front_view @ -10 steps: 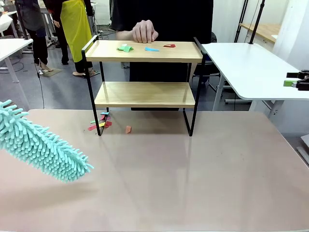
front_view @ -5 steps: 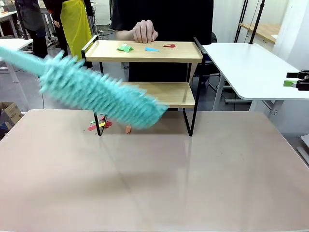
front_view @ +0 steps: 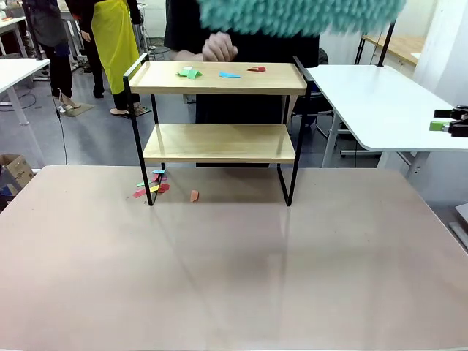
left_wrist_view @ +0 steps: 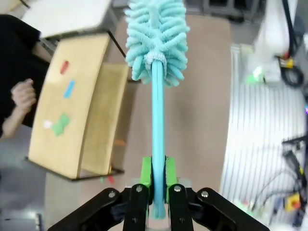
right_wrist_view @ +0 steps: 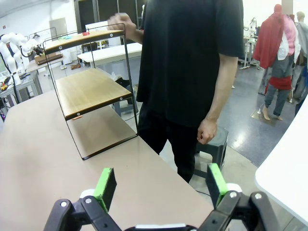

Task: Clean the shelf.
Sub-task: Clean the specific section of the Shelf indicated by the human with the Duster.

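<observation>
While the tan table [front_view: 234, 278] lies bare across its near half, the shelf [front_view: 219, 142] stands on its far side, a little left of centre, all legs on the tabletop. A person in a black top stands close behind it, one hand [front_view: 218, 47] curled at the far edge of the upper board. The lower board looks bare. The teal duster [front_view: 300, 14] hangs blurred across the top of the front view, above the shelf and apart from it. From the left wrist view its fluffy head shows beside the boards, not on them. The left gripper [left_wrist_view: 158, 169] has its green pads pinched tight on the duster's long handle. The right gripper [right_wrist_view: 161, 185] sits off to the side, jaws spread wide, nothing between them. On the upper board lie a green scrap [front_view: 190, 72], a blue scrap [front_view: 229, 74] and a red scrap [front_view: 256, 69]. A pile of scraps [front_view: 151, 186] sits on the table by the front left leg, an orange bit [front_view: 194, 195] just beside it. Judged step: carrying the duster over the upper tier for a sweep, with that tier not cleared. The next move likely calls for lowering the head flat onto the board and brushing toward an end. It should stay clear of the hand and press lightly, since the raised edges may trap paper and the thin frame may shift.
</observation>
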